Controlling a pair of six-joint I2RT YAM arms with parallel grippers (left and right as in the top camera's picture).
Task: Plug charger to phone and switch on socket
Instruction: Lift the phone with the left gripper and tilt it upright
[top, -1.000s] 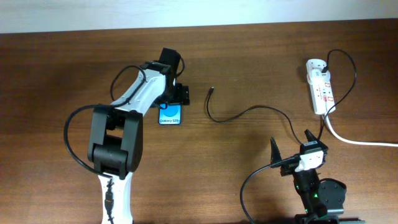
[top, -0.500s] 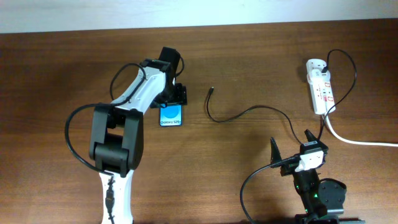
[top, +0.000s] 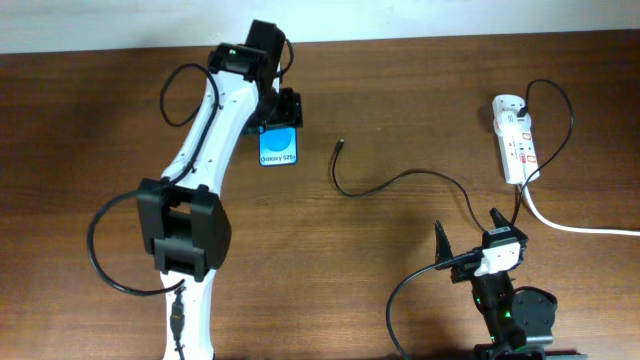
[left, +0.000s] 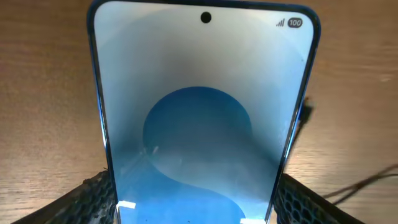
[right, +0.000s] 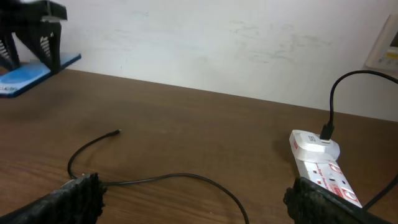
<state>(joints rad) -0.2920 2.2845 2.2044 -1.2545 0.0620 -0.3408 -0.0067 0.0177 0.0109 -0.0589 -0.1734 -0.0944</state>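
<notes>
My left gripper (top: 281, 122) is shut on one end of the phone (top: 278, 148), a slim handset with a bright blue screen, and holds it at the far left-centre of the table. In the left wrist view the phone (left: 199, 118) fills the frame between my fingers (left: 196, 208). The charger's small black plug tip (top: 342, 144) lies on the table to the phone's right. Its thin black cable (top: 420, 174) runs to the white socket strip (top: 516, 140) at the far right. My right gripper (top: 470, 238) is open and empty near the front edge, as its wrist view (right: 199, 214) shows.
A thick white cord (top: 575, 226) leaves the socket strip toward the right edge. The wooden table (top: 420, 90) ends at a pale wall at the back. The right wrist view shows the plug tip (right: 117, 132), the strip (right: 320, 163) and the phone (right: 28, 77).
My left arm has stretched toward the far side and carried the phone with it, away from the front. The cable, socket strip and right arm have not moved.
</notes>
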